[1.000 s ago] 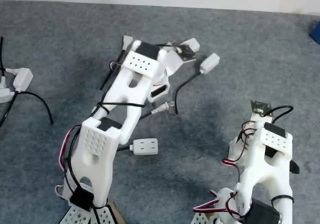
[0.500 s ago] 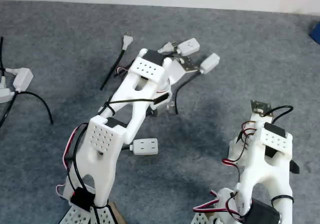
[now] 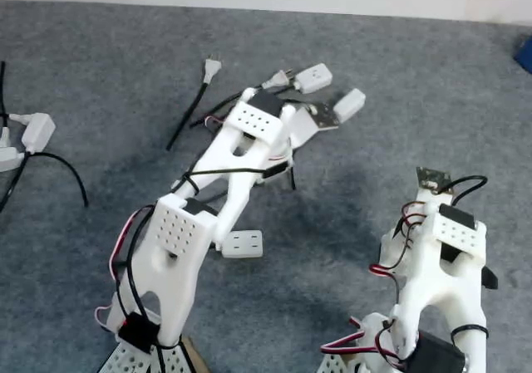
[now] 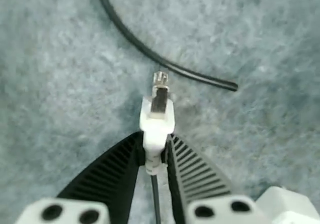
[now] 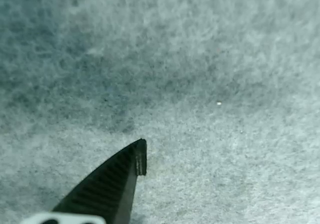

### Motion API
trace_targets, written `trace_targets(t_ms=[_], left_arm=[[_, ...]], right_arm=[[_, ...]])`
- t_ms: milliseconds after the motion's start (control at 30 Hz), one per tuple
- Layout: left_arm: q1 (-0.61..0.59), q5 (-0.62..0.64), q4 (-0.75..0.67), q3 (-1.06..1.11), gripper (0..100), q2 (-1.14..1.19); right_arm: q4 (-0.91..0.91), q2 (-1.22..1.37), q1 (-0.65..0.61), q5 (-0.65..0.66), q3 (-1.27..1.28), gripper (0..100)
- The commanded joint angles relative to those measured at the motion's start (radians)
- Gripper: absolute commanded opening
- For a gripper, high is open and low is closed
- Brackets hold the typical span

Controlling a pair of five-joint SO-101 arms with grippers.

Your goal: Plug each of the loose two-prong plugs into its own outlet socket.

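gripping white two-prong plug (image 4: 156,121) | ribbed left pincer (image 4: 155,143) | fuzzy grey carpet (image 4: 60,84)

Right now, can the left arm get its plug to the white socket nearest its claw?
Probably yes. The left gripper is shut on a plug, and the white socket lies close beside it on bare carpet, nothing between. Which way the socket's slots face is unclear.

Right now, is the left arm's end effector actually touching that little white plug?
Touching. The left wrist view shows the left end effector closed on the white plug, with both black fingers pressed against its sides.
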Motion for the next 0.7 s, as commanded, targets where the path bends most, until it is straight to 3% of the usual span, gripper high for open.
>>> trace_targets(t_ms=[0,100,267,667], left_arm=[[0.074,-0.012,0.095,-0.114,1,-0.068],[0.137,-0.005,0.183,-0.206,1,-0.104],[0.243,0.032,0.184,-0.205,1,-0.183],[0.513,0.029,0.166,-0.211,1,-0.197]], right_arm=[[-0.002,-0.038,0.016,0.008,-0.002,66.3],[-0.002,-0.038,0.042,-0.002,-0.004,66.3],[-0.002,-0.038,0.124,-0.064,-0.012,66.3],[-0.002,-0.038,0.367,-0.057,-0.008,66.3]])
